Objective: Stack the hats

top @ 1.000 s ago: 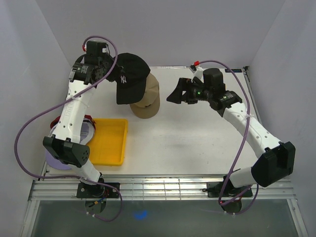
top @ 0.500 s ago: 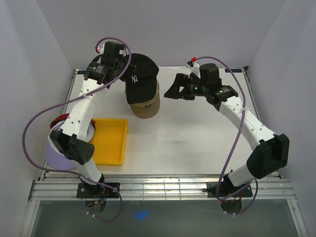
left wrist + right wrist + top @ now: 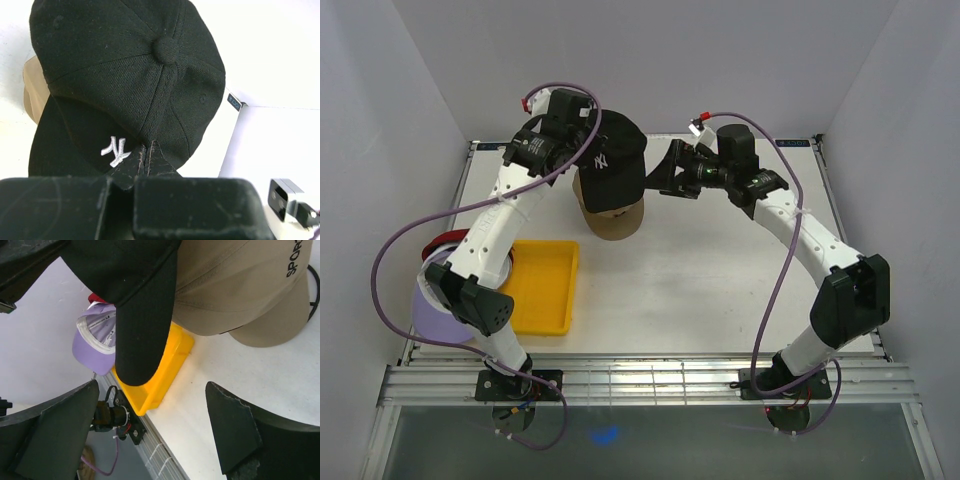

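The black cap with the white NY logo hangs from the left tool, whose fingers are pressed together on a fold of cloth at the front of the crown, just beside the logo. It sits over the tan cap, which stands at the far middle of the counter with its brim toward the near edge. The black crown covers much of the tan one from above, but whether the two touch cannot be told. The right tool is spread wide and holds nothing, close beside the two caps on their right. A cap of this kind is likely light and soft in the crown, which creases and sags under a pinch, while the curved brim is stiffer and keeps its shape. The brim edge or the firm front panel therefore looks the better place to take hold. The cloth should not slip much, and nothing here seems fragile. Four caps can be counted: one black, one tan, one lavender cap at the left edge of the counter, and a sliver of one dark red cap just behind it. No other cap can be made out. There is one yellow tray, beside the lavender cap, and two arms.
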You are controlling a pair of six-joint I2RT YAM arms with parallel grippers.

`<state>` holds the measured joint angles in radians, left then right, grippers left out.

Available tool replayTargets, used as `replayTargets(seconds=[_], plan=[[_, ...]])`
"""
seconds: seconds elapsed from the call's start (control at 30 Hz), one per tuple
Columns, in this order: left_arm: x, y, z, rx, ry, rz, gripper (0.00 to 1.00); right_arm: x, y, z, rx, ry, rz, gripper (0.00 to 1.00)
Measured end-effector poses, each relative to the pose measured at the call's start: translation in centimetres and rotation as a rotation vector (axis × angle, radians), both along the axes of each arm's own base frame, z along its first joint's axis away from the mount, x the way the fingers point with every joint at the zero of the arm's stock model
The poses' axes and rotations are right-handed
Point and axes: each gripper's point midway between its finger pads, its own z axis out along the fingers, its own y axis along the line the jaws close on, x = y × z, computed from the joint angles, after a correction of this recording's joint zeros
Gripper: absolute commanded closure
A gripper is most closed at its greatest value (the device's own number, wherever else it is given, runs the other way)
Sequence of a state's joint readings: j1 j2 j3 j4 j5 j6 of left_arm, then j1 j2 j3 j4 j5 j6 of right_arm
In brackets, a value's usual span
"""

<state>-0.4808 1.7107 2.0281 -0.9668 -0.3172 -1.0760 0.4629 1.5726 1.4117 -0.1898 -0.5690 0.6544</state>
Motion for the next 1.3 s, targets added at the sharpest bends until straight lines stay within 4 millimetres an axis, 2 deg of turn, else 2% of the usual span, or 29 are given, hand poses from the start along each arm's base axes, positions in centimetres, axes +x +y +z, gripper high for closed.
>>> replayTargets(seconds=[0.33,0.5,0.87,1.3], plan=[[-0.5,-0.2,-0.9,0.029,0.02,0.019,1.0,0.1,1.5,0.4,0.129,0.048,0.031,0.09],[-0.8,-0.2,-1.9,0.049,0.041,0.025,1.0,0.2,1.9,-0.8,0.157,0.093,0.039,0.1],[-1.0,-0.7,-2.0,0.055,0.037,0.035,1.0,0.0,2.4,-2.5,0.201,0.158,0.044,0.13],[-1.3,-0.8,-2.2,0.063,0.04,0.046,1.0,-1.1,3.8,-4.7,0.278,0.23,0.054,0.19]])
